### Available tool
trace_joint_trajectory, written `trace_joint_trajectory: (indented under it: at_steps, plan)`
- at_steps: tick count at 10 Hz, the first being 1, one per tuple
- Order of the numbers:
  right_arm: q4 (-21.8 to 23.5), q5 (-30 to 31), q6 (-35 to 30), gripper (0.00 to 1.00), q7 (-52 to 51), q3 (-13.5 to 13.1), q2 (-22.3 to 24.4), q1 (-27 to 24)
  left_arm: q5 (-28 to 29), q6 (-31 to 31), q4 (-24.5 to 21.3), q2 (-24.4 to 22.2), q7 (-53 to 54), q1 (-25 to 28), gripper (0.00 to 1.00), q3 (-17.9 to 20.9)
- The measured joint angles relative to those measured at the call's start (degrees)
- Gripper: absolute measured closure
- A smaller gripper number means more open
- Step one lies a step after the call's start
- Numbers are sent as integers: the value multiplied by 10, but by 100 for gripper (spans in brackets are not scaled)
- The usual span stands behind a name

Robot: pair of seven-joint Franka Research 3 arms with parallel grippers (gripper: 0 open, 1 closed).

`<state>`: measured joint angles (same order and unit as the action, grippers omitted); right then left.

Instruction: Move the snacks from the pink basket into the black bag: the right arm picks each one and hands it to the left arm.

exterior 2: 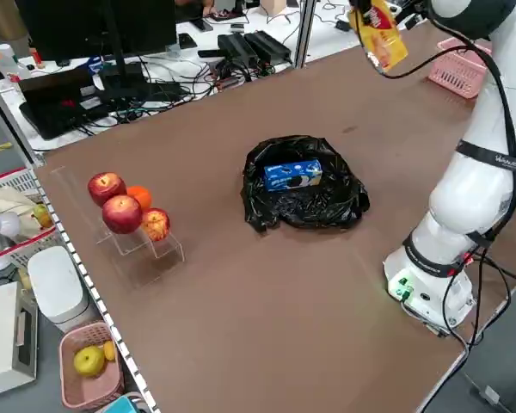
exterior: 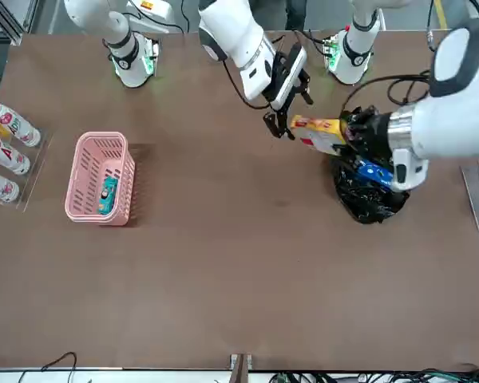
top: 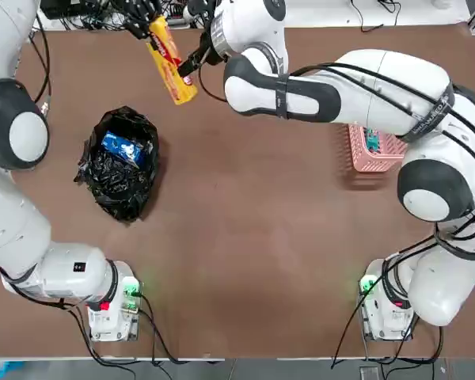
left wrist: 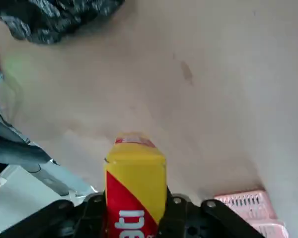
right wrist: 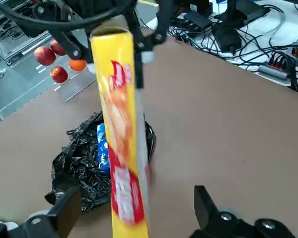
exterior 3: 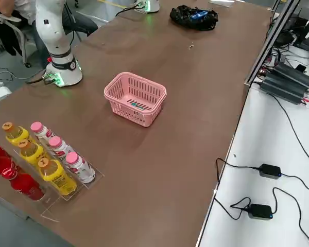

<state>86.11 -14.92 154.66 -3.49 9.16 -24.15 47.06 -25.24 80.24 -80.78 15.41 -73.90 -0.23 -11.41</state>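
Observation:
The yellow packet [top: 171, 67] with red marks hangs in the air over the table's far left. My left gripper [top: 150, 26] is shut on its upper end, as the left wrist view shows around the yellow packet [left wrist: 135, 191]. My right gripper [exterior: 283, 121] is open beside the packet's lower end; its fingers [right wrist: 64, 213] stand wide apart on either side of the packet [right wrist: 120, 144]. The black bag [top: 119, 170] lies open below with the blue-and-white pouch [top: 123, 148] inside. The pink basket [exterior: 80, 171] holds the slim teal packet [exterior: 108, 194].
Apples and an orange [exterior 2: 125, 211] sit on a clear stand at the table's left edge. Bottles [exterior 3: 51, 164] stand in rows at the right edge beyond the basket. Both arm bases [top: 111, 305] stand at the near edge.

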Motion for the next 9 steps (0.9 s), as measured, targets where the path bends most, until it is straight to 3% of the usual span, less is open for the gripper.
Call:
trace_joint_trajectory:
  at_steps: [3, 7, 9]
  plan:
    - [20, 0, -18, 0, 14, -6, 7, -25, 34, -2, -8, 13, 57, 66, 67, 1]
    - [58, 0, -217, 0, 30, -10, 89, -150, 106, -5, -80, 17, 164, 122, 67, 3]
    - [87, 5, -250, 0, 29, -11, 114, -198, 112, -5, -111, 18, 177, 166, 67, 3]
